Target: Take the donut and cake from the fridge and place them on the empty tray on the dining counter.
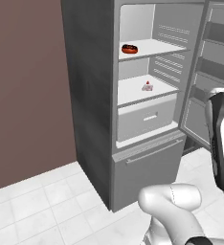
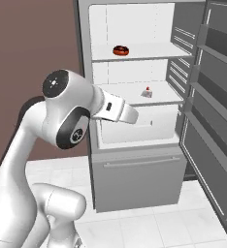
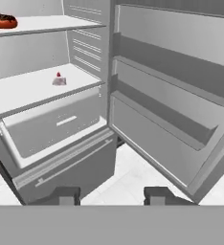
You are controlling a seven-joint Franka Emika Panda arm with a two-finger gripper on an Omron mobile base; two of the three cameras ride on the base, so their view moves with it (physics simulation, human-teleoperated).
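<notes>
Donut: the donut (image 1: 129,48) lies on the fridge's upper shelf (image 1: 157,47), towards its left front edge, nothing touching it; it is also seen at the top left of the hand view (image 3: 2,20).
Cake: the cake (image 1: 147,86) sits on the middle shelf (image 1: 133,91), one level below the donut and further right, well apart from it; small and pale in the right base view (image 2: 146,92).
Fridge: the fridge (image 1: 90,95) stands with its door (image 2: 212,111) swung wide to the right, the shelves and the white drawer (image 1: 145,117) below them exposed.
Jaws: the gripper (image 3: 111,195) is part-open with nothing between the fingertips (image 3: 66,195); it is outside the fridge, facing the lower freezer front (image 3: 71,167) and the door, near neither pastry.
Done: judging by the open door, access to both items is already gained.
Left: both pastries are yet to be picked; the jaws must reach onto a shelf, take one, carry it to the tray on the dining worktop, then repeat for the other.
Progress: an early stage, by my reckoning, with nothing delivered.
</notes>
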